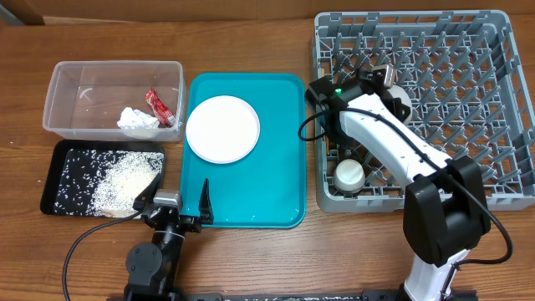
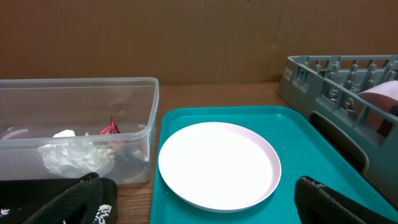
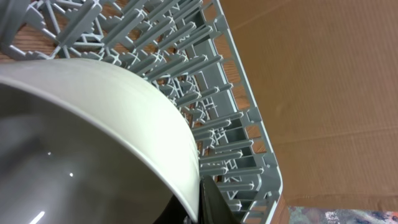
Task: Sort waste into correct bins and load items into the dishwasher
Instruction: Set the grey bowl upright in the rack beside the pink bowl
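Note:
The white plate (image 1: 222,128) lies on the teal tray (image 1: 280,180); it also shows in the left wrist view (image 2: 217,163). The clear tub (image 1: 67,84) holds the red wrapper (image 1: 157,104) and the tissue wad (image 1: 135,121). The black tray (image 1: 71,159) holds rice grains (image 1: 125,180). My left gripper (image 1: 178,203) is open and empty at the teal tray's front left corner. My right gripper (image 1: 391,88) is shut on the rim of a white bowl (image 3: 93,124) inside the grey dish rack (image 1: 493,50). Another small white dish (image 1: 349,173) sits in the rack's front left. No chopsticks are in view.
The rack's upright pegs (image 3: 211,118) surround the held bowl. The right arm (image 1: 393,142) stretches over the rack's left side. The rack's near wall (image 2: 336,87) stands right of the teal tray in the left wrist view. Bare wood lies in front of the rack.

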Robot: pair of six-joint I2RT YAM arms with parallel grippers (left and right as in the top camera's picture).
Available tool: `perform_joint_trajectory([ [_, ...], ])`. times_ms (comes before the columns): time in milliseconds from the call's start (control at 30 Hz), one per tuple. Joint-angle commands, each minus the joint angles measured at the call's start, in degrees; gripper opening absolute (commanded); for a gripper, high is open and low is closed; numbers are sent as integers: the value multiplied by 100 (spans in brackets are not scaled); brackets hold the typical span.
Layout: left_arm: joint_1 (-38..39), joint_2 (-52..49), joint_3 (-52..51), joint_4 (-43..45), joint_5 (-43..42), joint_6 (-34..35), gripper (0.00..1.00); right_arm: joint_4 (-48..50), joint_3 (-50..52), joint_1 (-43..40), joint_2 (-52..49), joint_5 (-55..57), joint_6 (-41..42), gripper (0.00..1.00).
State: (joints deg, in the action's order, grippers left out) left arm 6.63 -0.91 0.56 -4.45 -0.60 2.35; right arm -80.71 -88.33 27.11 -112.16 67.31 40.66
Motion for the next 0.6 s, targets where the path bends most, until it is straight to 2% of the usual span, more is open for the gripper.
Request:
perform_joint_trajectory([
  [0, -26, 17, -26, 2, 79, -109, 100, -46, 61, 188, -109, -264, 184, 4],
  [167, -26, 17, -26, 2, 79, -109, 100, -22, 46, 229, -101, 713, 225, 4],
  [300, -26, 17, -26, 2, 79, -109, 100, 382, 48, 136, -101, 1259, 188, 4],
  [500, -26, 17, -26, 2, 79, -109, 100, 1480, 55, -52, -111, 896, -1196, 4],
  [567, -26, 17, -26, 2, 79, -109, 100, 1582, 61, -50, -114, 833, -1331, 4],
])
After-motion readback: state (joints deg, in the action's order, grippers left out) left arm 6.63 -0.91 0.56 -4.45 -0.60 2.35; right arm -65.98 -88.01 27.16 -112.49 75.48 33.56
